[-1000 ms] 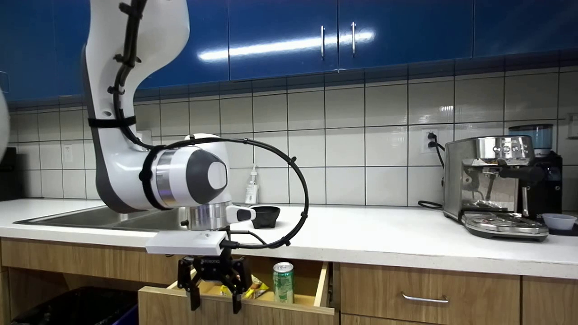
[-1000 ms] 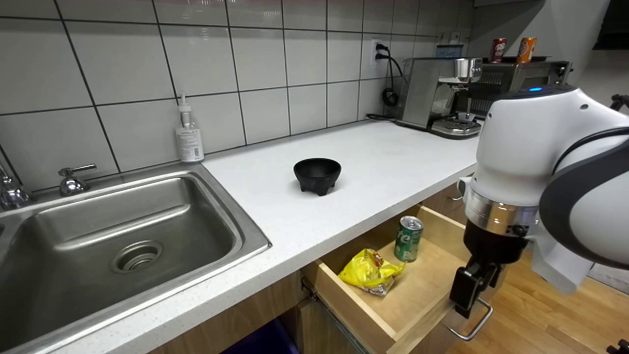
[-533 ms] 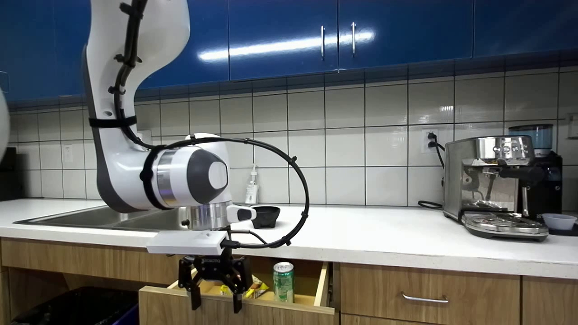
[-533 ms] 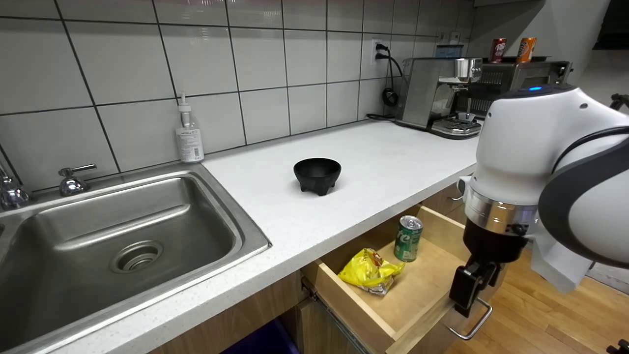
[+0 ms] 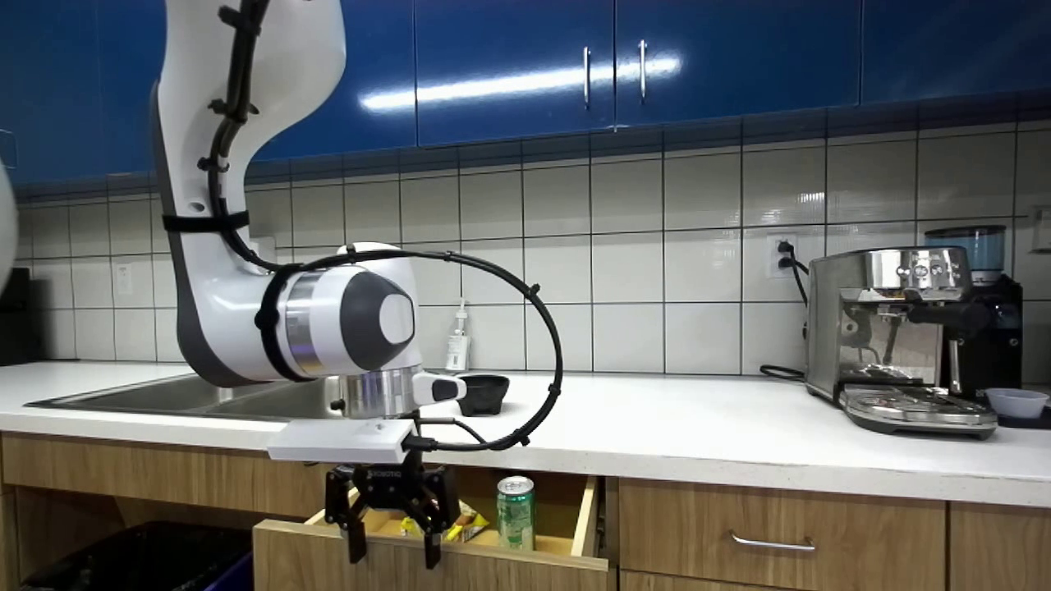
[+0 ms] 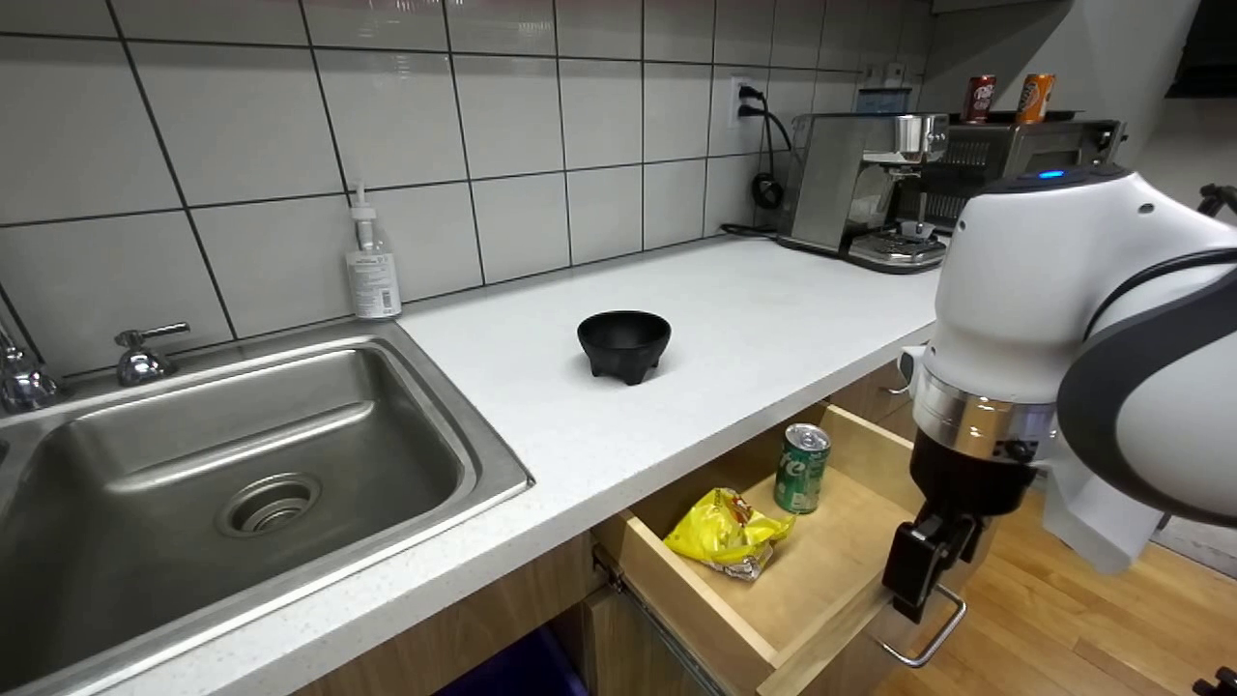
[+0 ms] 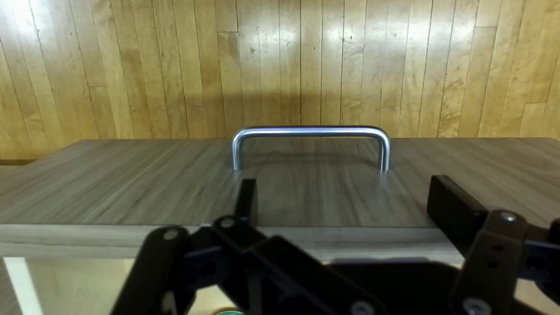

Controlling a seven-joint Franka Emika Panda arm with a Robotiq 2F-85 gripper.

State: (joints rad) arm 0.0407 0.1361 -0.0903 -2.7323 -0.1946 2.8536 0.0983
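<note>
My gripper (image 5: 395, 552) is open with nothing between its fingers. It points down at the front panel of a pulled-out wooden drawer (image 5: 493, 570), near its top edge; I cannot tell if it touches the panel. In the wrist view the fingers (image 7: 343, 192) are spread apart, and the drawer's silver bar handle (image 7: 310, 131) lies just beyond them. The handle (image 6: 933, 638) also shows in an exterior view, below the fingertips (image 6: 908, 580). Inside the drawer a green can (image 6: 802, 469) stands upright beside a crumpled yellow bag (image 6: 730, 534). Only the can's rim shows in the wrist view.
A black footed bowl (image 6: 624, 343) stands on the white counter (image 6: 754, 300). A steel sink (image 6: 271, 435) and a soap bottle (image 6: 373, 271) are near it. An espresso machine (image 5: 895, 336) stands further along. A dark bin (image 5: 148, 558) sits under the counter.
</note>
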